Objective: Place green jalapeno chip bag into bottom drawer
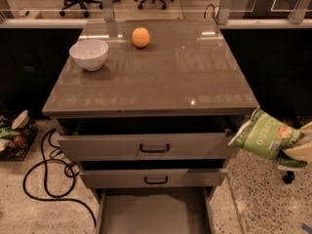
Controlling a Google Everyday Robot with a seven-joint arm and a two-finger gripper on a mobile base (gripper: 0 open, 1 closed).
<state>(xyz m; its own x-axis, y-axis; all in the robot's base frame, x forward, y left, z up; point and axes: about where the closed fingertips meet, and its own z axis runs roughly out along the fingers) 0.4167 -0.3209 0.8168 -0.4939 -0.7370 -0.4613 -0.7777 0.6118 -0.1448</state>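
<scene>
The cream-coloured gripper (299,151) hangs in mid-air, clamped on the crinkly light-green jalapeno chip bag (263,135). This looks like the carry step. The open, deep grey metal bottom drawer (151,214) lies below and to its left, so the next move is probably leftward and down over the drawer floor.

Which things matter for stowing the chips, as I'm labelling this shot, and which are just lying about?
Job: green jalapeno chip bag, held by the gripper right of the cabinet; bottom drawer, open.
Lying about: white bowl, orange, black cable.
</scene>
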